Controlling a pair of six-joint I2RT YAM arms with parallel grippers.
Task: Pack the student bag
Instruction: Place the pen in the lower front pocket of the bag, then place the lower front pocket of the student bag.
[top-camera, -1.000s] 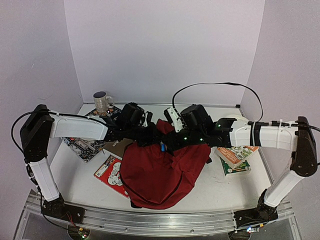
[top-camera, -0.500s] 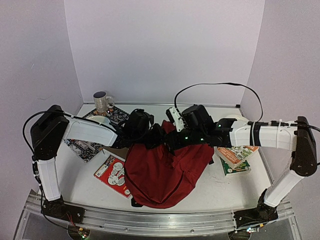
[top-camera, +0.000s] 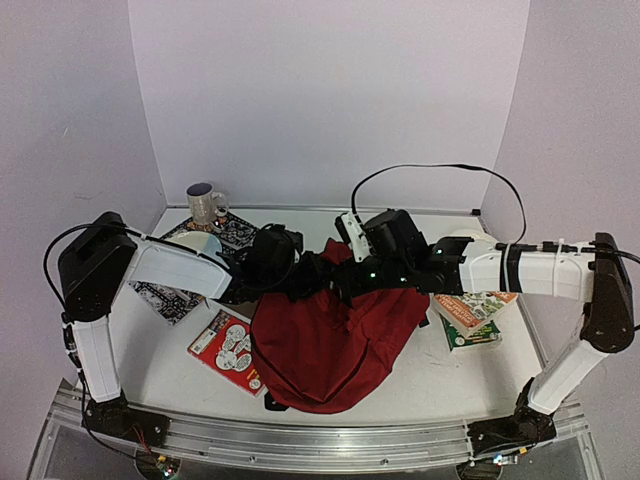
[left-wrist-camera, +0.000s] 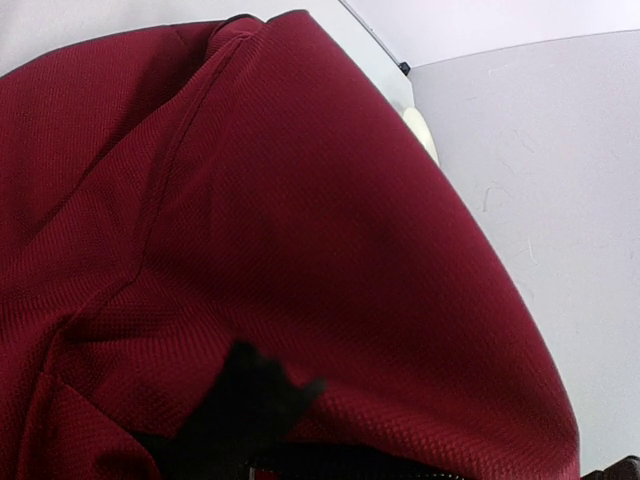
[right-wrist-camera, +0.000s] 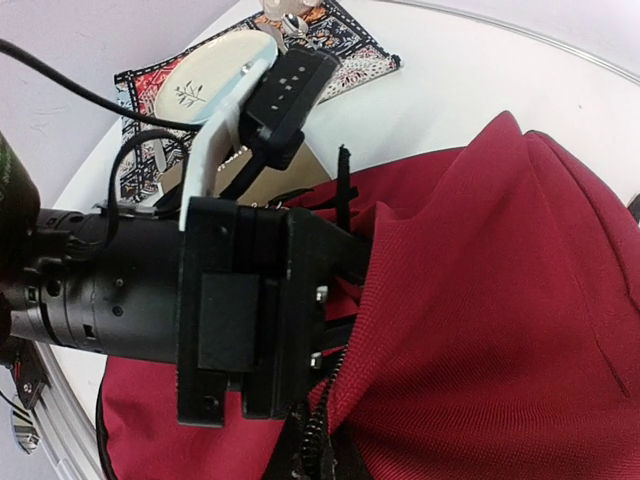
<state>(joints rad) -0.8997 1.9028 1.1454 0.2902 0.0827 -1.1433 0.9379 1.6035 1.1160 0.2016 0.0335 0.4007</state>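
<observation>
Overhead, white table (top-camera: 160, 352), lilac walls (top-camera: 330, 100); left gripper (top-camera: 310, 273), right gripper (top-camera: 346, 281) at student bag (top-camera: 330, 350), opening cannot be told.

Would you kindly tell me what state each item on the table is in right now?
student bag, slumped, top edge held up.
left claw, at the bag's top, grip hidden.
right claw, at the bag's top, grip hidden.
mug, upright.
plate, flat on the patterned mat.
books, stacked flat.
</observation>
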